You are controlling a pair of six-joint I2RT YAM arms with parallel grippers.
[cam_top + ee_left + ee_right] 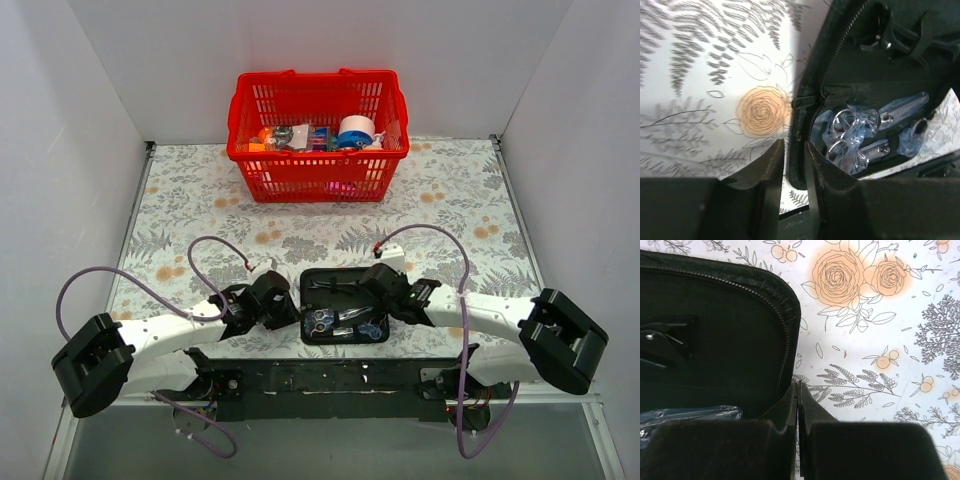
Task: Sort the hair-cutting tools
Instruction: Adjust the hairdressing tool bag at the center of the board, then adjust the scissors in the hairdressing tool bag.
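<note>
The left gripper [793, 150], its fingers narrowly parted, sits at the left zipper rim of the open black pouch [345, 272], which lies near the counter's [200, 200] near edge. The left scissors [320, 322] and right scissors [372, 328] lie plastic-wrapped in its near half, and the black clip [667, 337] lies in the far half. The right gripper [799, 390] is pressed closed on the pouch's right rim. Well behind, a red basket [318, 165] holds packets, their print too small to read.

Top view evenly bright, sharp; wrist views show left hand [794, 150] and right hand [799, 390] dark, blurred.
</note>
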